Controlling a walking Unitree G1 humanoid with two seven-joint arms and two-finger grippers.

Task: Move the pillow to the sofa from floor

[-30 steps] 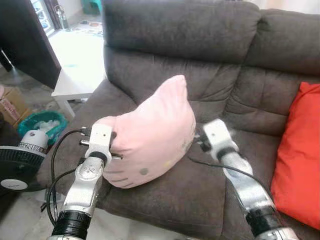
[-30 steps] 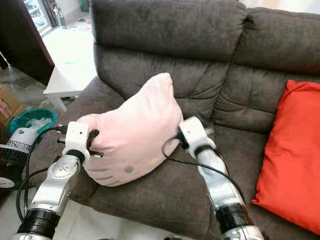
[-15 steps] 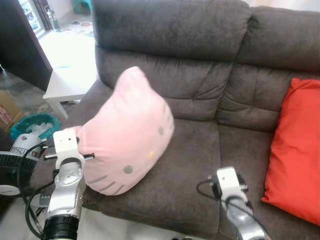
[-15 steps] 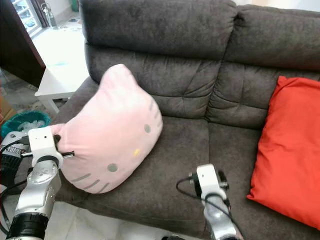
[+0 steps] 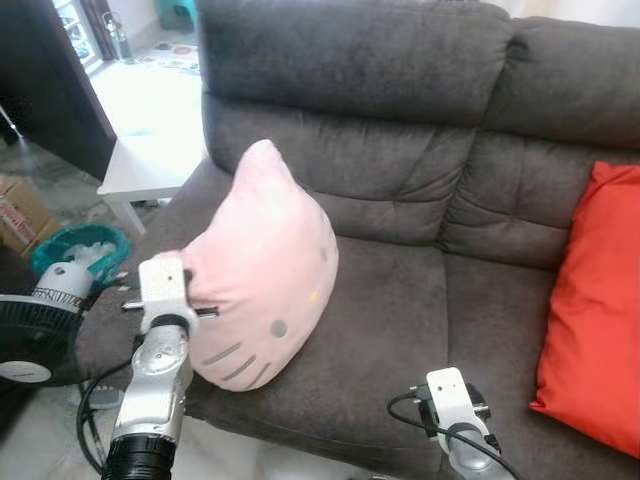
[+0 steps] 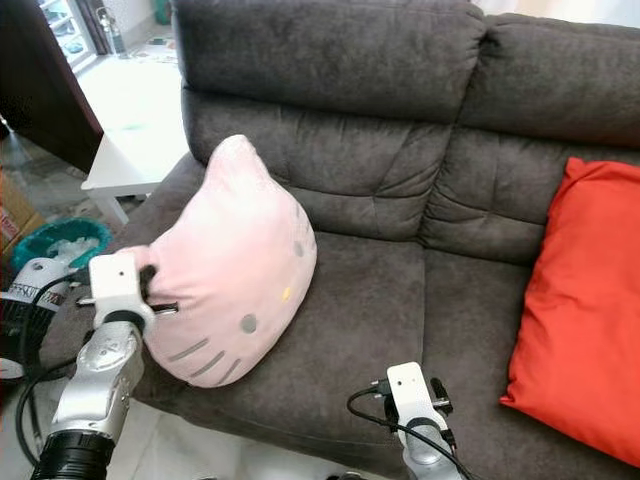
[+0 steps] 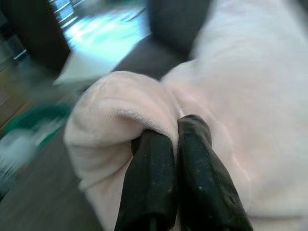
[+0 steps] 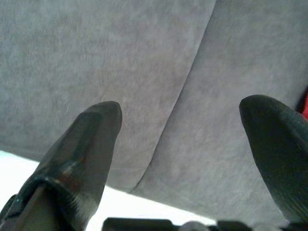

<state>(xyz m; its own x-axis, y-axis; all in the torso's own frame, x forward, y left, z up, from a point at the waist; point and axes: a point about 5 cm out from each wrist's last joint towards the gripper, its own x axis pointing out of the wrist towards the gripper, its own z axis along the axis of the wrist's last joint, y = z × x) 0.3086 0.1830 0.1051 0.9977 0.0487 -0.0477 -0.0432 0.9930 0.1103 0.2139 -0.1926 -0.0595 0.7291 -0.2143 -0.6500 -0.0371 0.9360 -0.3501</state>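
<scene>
Against the dark grey fabric sofa (image 5: 400,300), my left gripper (image 7: 166,144) pinches the pink cat-face pillow's (image 5: 265,275) corner to prop it upright, while my right gripper (image 8: 180,144), jaws apart, hangs free.

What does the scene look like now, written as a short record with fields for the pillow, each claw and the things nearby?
pillow: pink cat-face pillow, resting on the left seat of the grey sofa, leaning upright
left claw: left claw shut on a fold of the pillow at its left edge
right claw: right claw open, apart from the pillow, above the sofa's front edge
other cushion: red cushion on the right seat
beside sofa: white side table, green basket, fan
</scene>
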